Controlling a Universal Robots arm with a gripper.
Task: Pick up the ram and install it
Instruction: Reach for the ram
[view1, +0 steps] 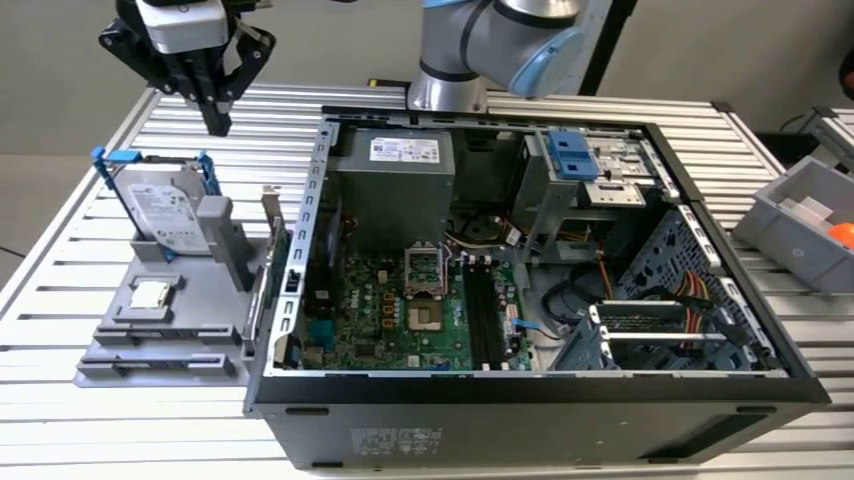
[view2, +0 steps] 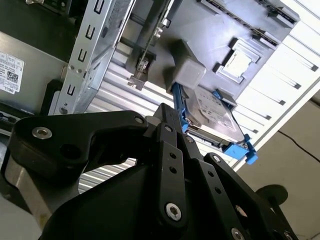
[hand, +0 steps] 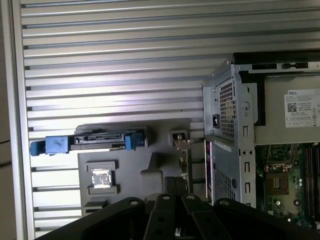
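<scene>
Ram (view1: 275, 240): thin dark stick, upright nr case (view1: 534, 420); hand (view1: 216, 125) closed, empty.

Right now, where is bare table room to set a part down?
Bare slats fill the exterior view's lower left, bordering the grey fixture; more lie behind the hard drive. Between fixture and computer case it is crowded.

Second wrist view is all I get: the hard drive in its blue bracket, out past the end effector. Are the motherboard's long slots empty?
Observer: In the exterior view the long black slots look empty, with no stick seated in them.
Operator: Where is the end effector over the table?
Observer: The end effector hangs shut and empty, well above the table. It is outside the case, at the exterior view's left of it.
</scene>
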